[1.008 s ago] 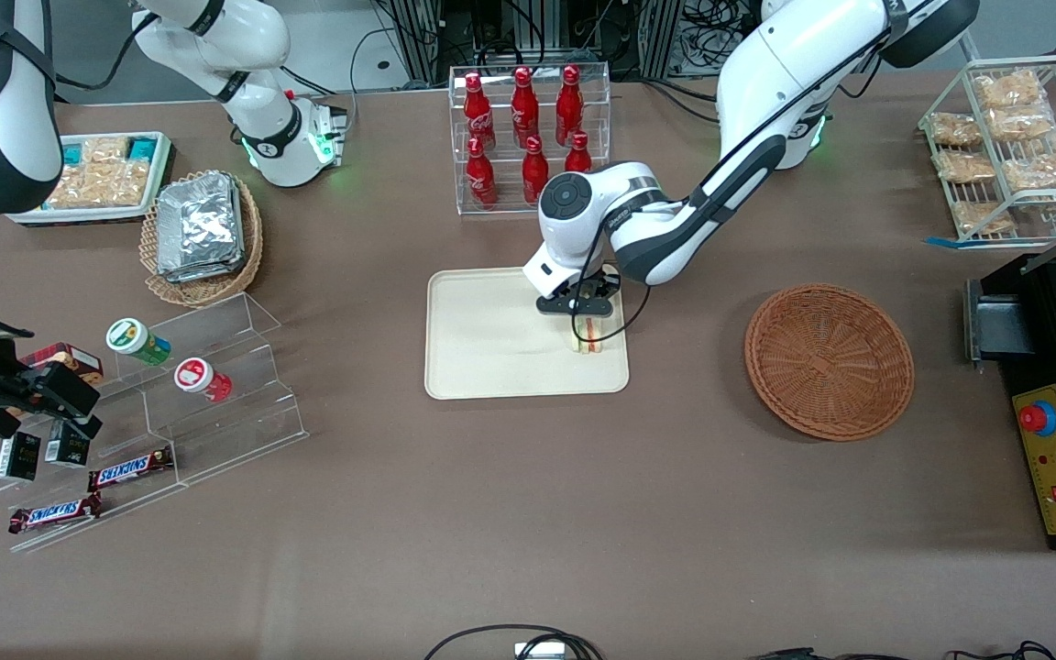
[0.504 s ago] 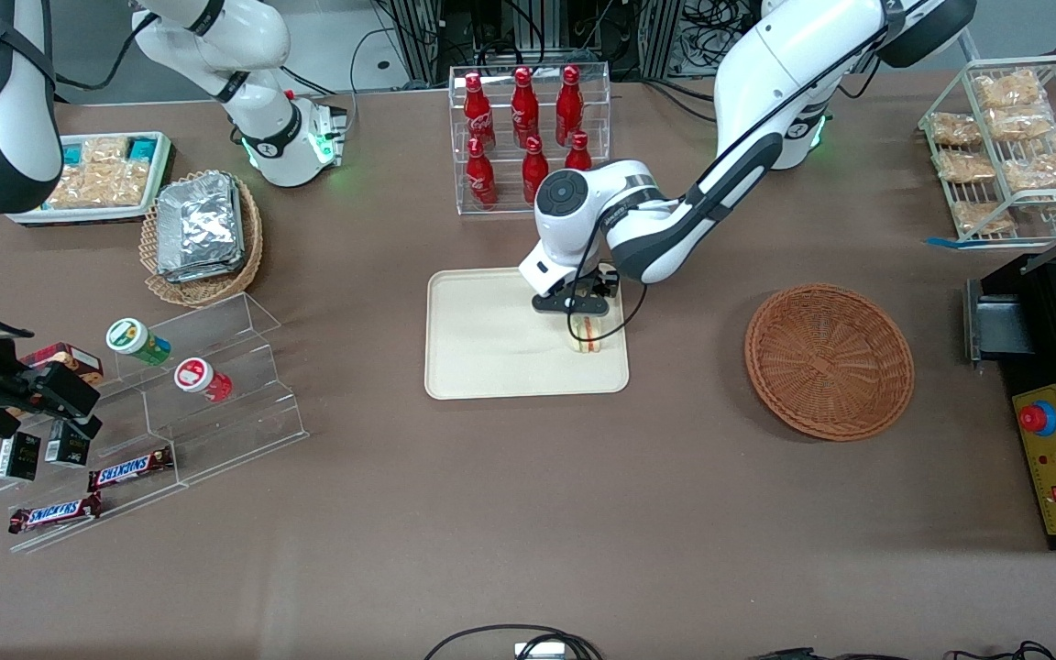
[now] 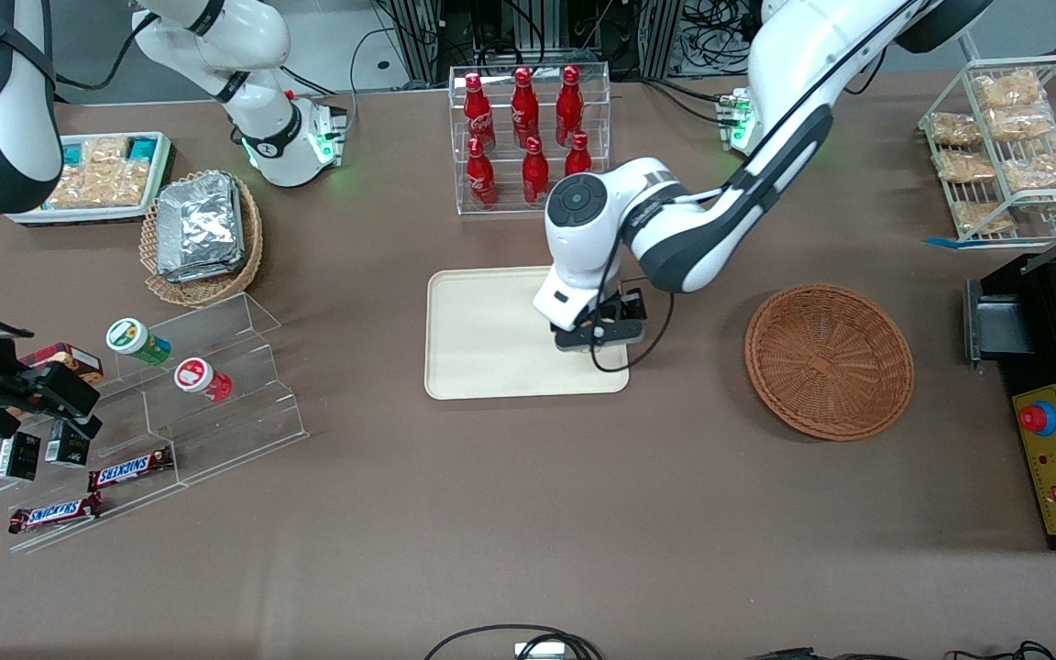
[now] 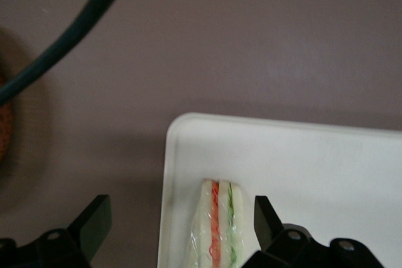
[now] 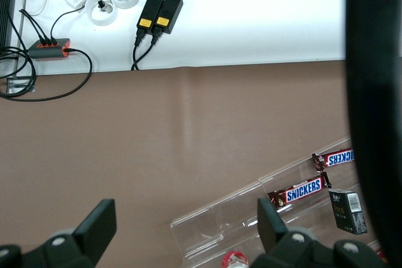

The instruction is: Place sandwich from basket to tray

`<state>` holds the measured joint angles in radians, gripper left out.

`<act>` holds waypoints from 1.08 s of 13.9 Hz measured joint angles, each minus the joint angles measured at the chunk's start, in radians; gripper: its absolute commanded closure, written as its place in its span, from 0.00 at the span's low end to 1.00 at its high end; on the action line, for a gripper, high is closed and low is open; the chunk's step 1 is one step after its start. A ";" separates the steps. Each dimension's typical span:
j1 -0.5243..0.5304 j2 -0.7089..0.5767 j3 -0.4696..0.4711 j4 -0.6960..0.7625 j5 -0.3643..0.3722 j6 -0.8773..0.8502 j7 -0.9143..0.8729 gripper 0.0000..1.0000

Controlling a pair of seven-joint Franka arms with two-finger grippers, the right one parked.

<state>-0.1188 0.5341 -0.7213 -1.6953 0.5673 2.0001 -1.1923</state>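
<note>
I see a matte brown desk (image 3: 491,513) under even light, with soft shadows. Off its edge farthest from the front camera there is grey floor, metal framing and a tangle of cables (image 3: 528,27). A black control box (image 3: 1055,458) with a red button sits at the working arm's end, and more cable (image 3: 519,643) loops over the nearest edge. On my right wrist feed the desk's edge meets a white surface (image 5: 251,17) carrying two black adapters (image 5: 160,10) and looped leads. My hand (image 3: 597,341) hangs over mid-desk, fingers spread.
</note>
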 measured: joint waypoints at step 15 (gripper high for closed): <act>0.242 -0.160 0.100 0.138 -0.181 -0.273 0.218 0.00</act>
<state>0.1234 0.3744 -0.6215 -1.5577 0.3865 1.7266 -0.9743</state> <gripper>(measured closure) 0.000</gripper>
